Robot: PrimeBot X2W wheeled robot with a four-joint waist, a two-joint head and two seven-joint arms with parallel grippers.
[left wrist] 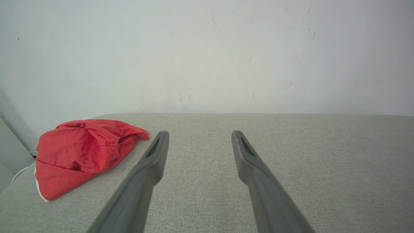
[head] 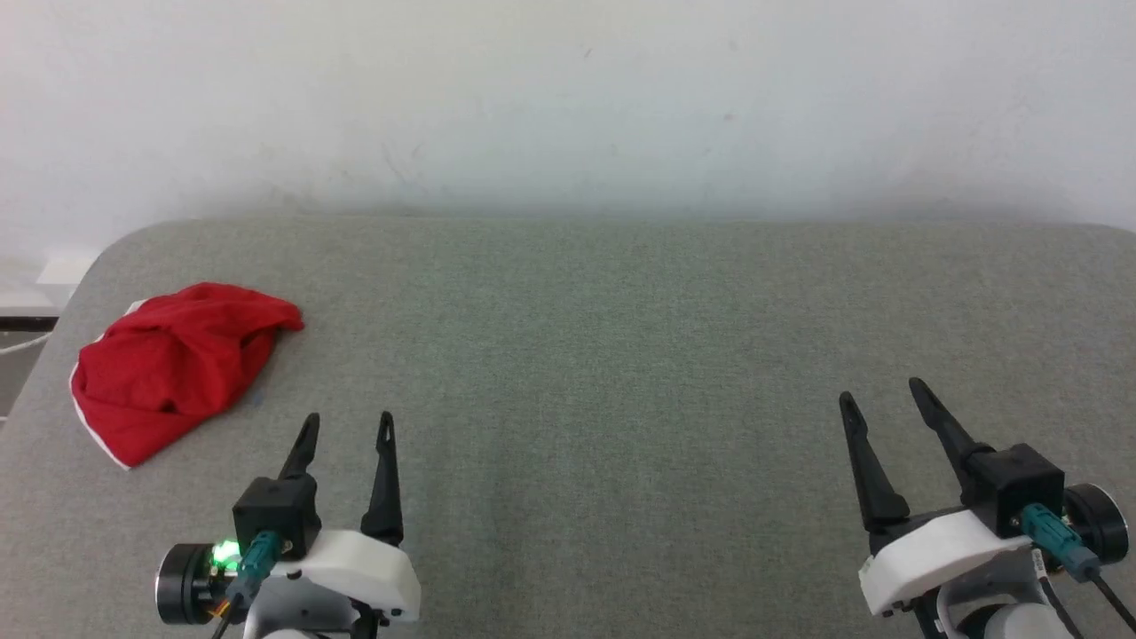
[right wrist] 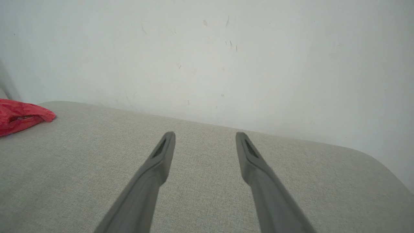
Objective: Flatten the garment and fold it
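The garment (head: 177, 364) is a crumpled heap of bright red fabric with a thin white edge, lying at the far left of the grey padded table (head: 621, 355). In the left wrist view the garment (left wrist: 84, 152) sits to the left of my fingers, apart from them. A corner of the garment (right wrist: 19, 116) shows at the left edge of the right wrist view. My left gripper (head: 348, 422) hovers open just right of and nearer than the heap, holding nothing. My right gripper (head: 879, 395) stands open far to the right, also holding nothing.
A pale wall (head: 568, 106) rises right behind the table's far edge. The table's rounded left corner (head: 115, 244) is close beside the garment, with a white object and a cable (head: 27, 342) beyond it.
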